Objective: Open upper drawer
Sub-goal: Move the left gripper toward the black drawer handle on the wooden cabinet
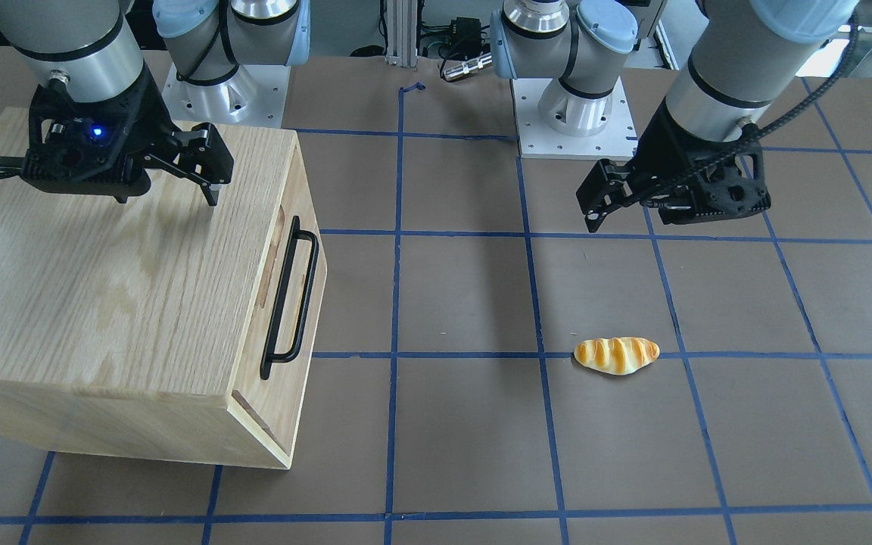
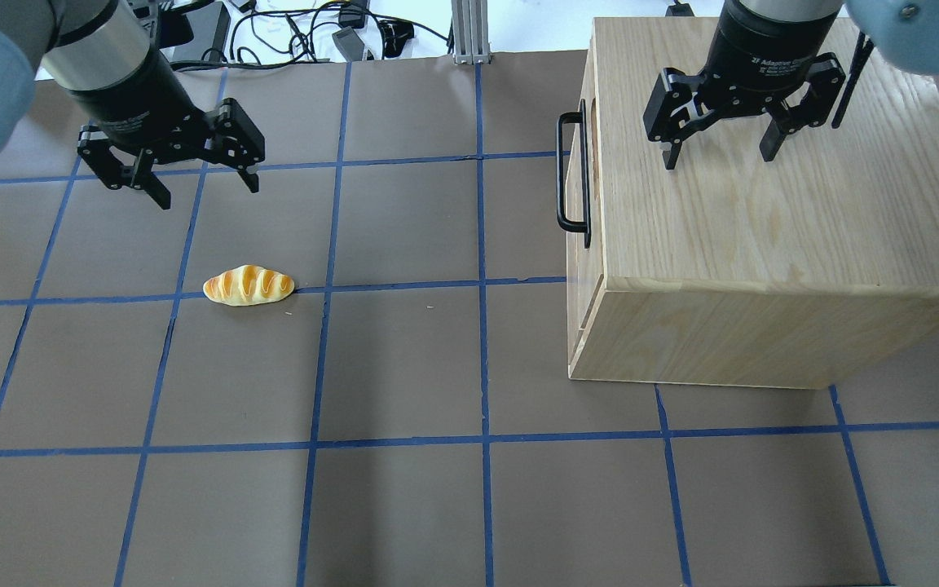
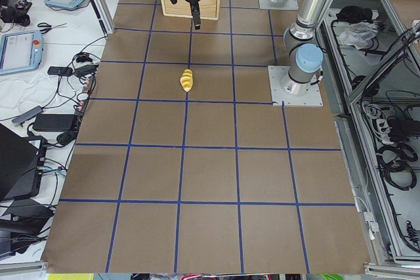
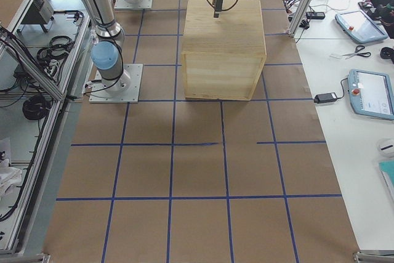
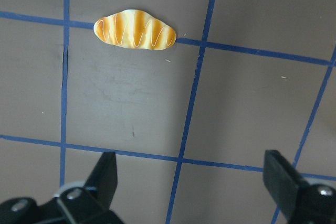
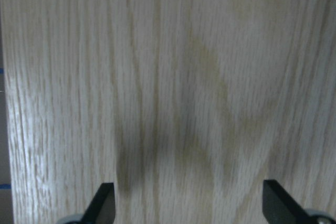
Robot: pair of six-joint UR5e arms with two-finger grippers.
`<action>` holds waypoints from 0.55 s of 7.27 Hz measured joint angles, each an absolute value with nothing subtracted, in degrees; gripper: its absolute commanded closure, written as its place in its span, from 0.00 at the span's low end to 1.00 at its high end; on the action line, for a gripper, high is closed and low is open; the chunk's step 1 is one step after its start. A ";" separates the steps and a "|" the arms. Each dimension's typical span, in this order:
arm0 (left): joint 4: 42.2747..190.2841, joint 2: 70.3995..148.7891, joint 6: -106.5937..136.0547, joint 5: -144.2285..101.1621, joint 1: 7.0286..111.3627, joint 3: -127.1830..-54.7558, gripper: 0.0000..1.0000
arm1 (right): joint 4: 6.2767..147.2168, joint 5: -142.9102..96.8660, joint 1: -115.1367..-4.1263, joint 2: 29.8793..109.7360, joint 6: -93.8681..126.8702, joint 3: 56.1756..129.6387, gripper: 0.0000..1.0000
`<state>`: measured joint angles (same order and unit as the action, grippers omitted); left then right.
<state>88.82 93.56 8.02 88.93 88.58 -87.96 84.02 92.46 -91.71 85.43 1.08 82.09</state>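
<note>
The upper drawer [image 1: 288, 280] is shut in the light oak cabinet [image 2: 763, 228] on my right side. Its black bar handle [image 1: 291, 299] faces the table's middle and also shows in the overhead view [image 2: 572, 179]. My right gripper [image 2: 717, 159] is open and empty. It hovers over the cabinet's top, behind the handle side and clear of the handle. The right wrist view shows only the oak top between its fingers [image 6: 102, 203]. My left gripper [image 2: 209, 196] is open and empty above the bare table, far from the cabinet.
A toy bread roll [image 2: 248, 285] lies on the brown table with blue tape lines, below my left gripper [image 5: 191, 182] and seen in its wrist view [image 5: 135, 30]. Open table lies between the roll and the cabinet front.
</note>
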 measured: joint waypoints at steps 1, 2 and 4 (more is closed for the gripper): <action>85.97 94.52 11.50 87.21 91.30 -87.89 0.00 | 84.02 92.46 -91.71 85.43 1.08 82.09 0.00; 83.66 95.39 14.55 84.73 93.42 -87.87 0.00 | 84.02 92.46 -91.71 85.43 1.10 82.09 0.00; 78.65 97.32 19.65 79.84 97.34 -87.88 0.00 | 84.02 92.46 -91.74 85.43 1.06 82.12 0.00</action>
<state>78.65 97.32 19.65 79.84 97.34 -87.88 84.02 92.46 -91.74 85.43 1.06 82.12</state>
